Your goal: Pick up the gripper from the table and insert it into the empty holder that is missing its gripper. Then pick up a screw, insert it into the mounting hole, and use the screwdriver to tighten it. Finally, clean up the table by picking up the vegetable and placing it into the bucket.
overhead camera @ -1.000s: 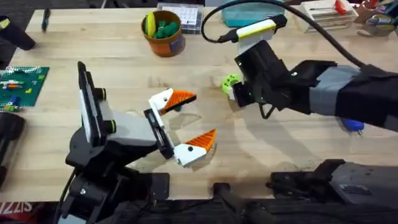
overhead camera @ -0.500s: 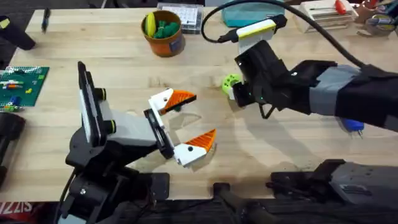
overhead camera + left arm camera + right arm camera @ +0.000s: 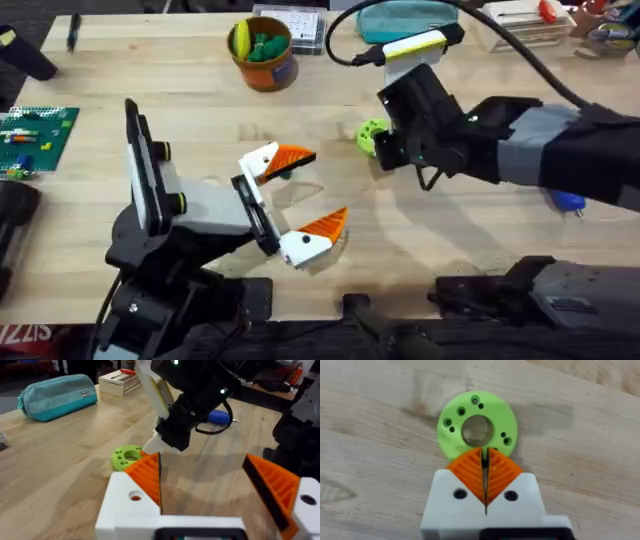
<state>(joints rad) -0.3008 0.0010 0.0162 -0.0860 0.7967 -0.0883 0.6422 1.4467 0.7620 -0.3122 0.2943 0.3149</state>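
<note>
1. Bucket (image 3: 264,52), orange, stands at the table's (image 3: 150,80) far side, greens and something yellow inside
2. Left gripper (image 3: 301,194) hovers wide open, empty
3. Right gripper (image 3: 485,467), pads pressed together, touches a lime-green ring (image 3: 477,422); likely positioning a part; next needs a grasp
4. Screwdriver (image 3: 566,201) lies far right; no legible writing

The screwdriver (image 3: 566,201) is mostly hidden behind the right arm (image 3: 540,150).

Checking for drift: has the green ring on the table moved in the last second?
No. The green ring sits at the same spot on the table's plank grain, by the right gripper.
</note>
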